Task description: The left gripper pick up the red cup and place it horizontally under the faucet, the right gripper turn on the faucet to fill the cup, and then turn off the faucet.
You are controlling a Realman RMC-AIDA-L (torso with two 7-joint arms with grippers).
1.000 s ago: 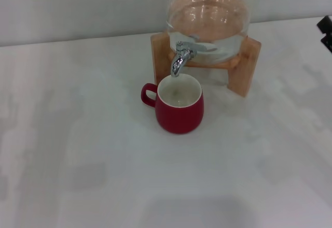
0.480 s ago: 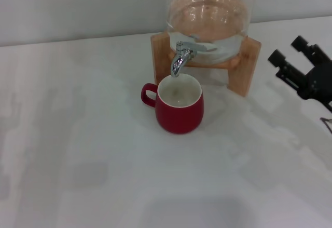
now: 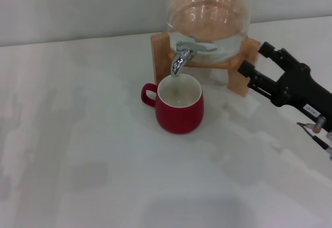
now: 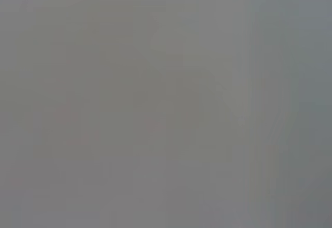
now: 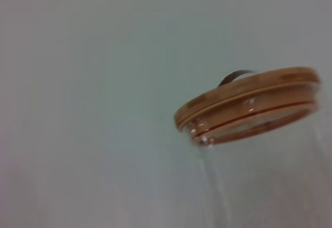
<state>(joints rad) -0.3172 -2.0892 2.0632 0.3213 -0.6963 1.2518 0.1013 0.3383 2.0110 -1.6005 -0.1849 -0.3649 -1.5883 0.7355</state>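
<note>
The red cup (image 3: 180, 115) stands upright on the white table, its white inside facing up and its handle pointing to the robot's left. Its mouth sits directly below the spout of the chrome faucet (image 3: 181, 57). I see no water stream. My right gripper (image 3: 254, 57) reaches in from the right. It is open, with nothing between its two black fingers, and hangs in front of the stand's right leg, well to the right of the faucet. The left gripper is out of view; the left wrist view shows only flat grey.
The glass dispenser (image 3: 207, 20) rests on a wooden stand (image 3: 161, 56) at the back of the white table (image 3: 78, 150). The right wrist view shows the dispenser's wooden lid (image 5: 249, 95) on the glass wall.
The right gripper has come in from the right edge and moved left toward the dispenser stand. Cup and faucet have not moved.
</note>
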